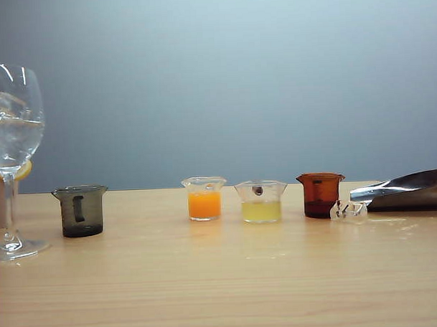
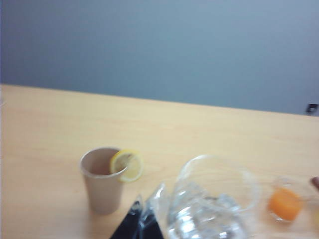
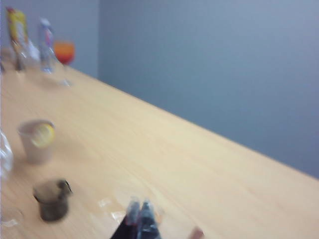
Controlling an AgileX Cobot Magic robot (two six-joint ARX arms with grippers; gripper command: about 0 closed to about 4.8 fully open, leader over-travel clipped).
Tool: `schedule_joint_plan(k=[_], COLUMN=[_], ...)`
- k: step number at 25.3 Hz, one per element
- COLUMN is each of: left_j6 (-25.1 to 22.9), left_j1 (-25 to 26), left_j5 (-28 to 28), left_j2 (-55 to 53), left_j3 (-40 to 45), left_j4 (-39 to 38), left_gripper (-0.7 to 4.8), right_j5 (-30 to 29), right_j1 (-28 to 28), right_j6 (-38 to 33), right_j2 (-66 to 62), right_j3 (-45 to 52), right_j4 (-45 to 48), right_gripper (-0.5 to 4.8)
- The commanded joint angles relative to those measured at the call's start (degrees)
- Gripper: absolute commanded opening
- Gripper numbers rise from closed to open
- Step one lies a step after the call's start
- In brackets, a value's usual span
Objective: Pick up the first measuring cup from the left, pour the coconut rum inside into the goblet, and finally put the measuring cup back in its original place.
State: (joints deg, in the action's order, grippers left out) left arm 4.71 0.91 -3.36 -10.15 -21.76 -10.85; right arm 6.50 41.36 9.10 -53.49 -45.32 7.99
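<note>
The wooden table (image 1: pixel 222 278) fills the lower part of every view, under a plain grey-blue wall (image 1: pixel 230 77). At the far left of the exterior view stands the goblet (image 1: pixel 10 128), upright, its big clear bowl holding ice cubes and clear liquid; my left wrist camera looks down into that same bowl (image 2: pixel 214 199). Behind the goblet's stem, partly hidden, is a tan paper cup (image 2: pixel 102 186) with a lemon slice (image 2: pixel 126 165) hooked on its rim.

To the right of the goblet runs a row of four small cups, each apart from its neighbour. First from the left is the measuring cup (image 1: pixel 81 210), smoky dark grey, upright on the table with its handle facing the wall; I cannot tell whether any coconut rum is in it. My right wrist camera shows it blurred (image 3: pixel 52 199), near the paper cup. Next come the orange-filled clear cup (image 1: pixel 204 198), the pale yellow cup (image 1: pixel 261 201) and the amber-brown cup (image 1: pixel 320 195). At the right edge lies a metal scoop (image 1: pixel 410 190), with a small clear piece (image 1: pixel 348 210) just beside the amber-brown cup.

My left pincer (image 2: pixel 142 219) hovers close beside the goblet's rim; its dark tips look together, but blur stops me being sure. My right pincer (image 3: pixel 140 216) is clenched on nothing, above the table near the measuring cup.
</note>
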Motion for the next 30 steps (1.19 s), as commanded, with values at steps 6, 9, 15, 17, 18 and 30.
schedule_joint_plan(k=[6, 9, 15, 17, 18, 30], left_j6=[-0.22, -0.20, -0.20, -0.20, -0.20, -1.70], left_j1=[-0.44, -0.42, -0.94, -1.20, -1.33, -5.33], left_j5=[1.68, 1.68, 0.07, -0.52, -0.50, 4.04], left_j2=[0.00, 0.07, 0.09, 0.09, 0.09, 5.88], left_j3=[9.73, 11.61, 12.48, 12.48, 12.48, 15.58], left_j4=[12.61, 14.80, 14.80, 14.80, 14.80, 14.73], left_gripper=[-0.05, -0.05, -0.05, -0.05, -0.05, -0.05], right_j5=[8.79, 8.79, 8.83, 8.83, 8.83, 8.83], right_j1=[-0.28, -0.22, -0.26, -0.26, -0.26, -0.22], right_j6=[-0.46, -0.46, -0.46, -0.46, -0.46, -0.46], right_j2=[0.04, -0.11, -0.09, -0.11, -0.11, -0.09], right_j3=[1.99, 1.99, 1.99, 1.99, 1.99, 1.99], right_j4=[0.37, 0.20, -0.17, -0.39, -0.52, -0.90], right_gripper=[-0.01, 0.00, 0.00, 0.00, 0.00, -0.01])
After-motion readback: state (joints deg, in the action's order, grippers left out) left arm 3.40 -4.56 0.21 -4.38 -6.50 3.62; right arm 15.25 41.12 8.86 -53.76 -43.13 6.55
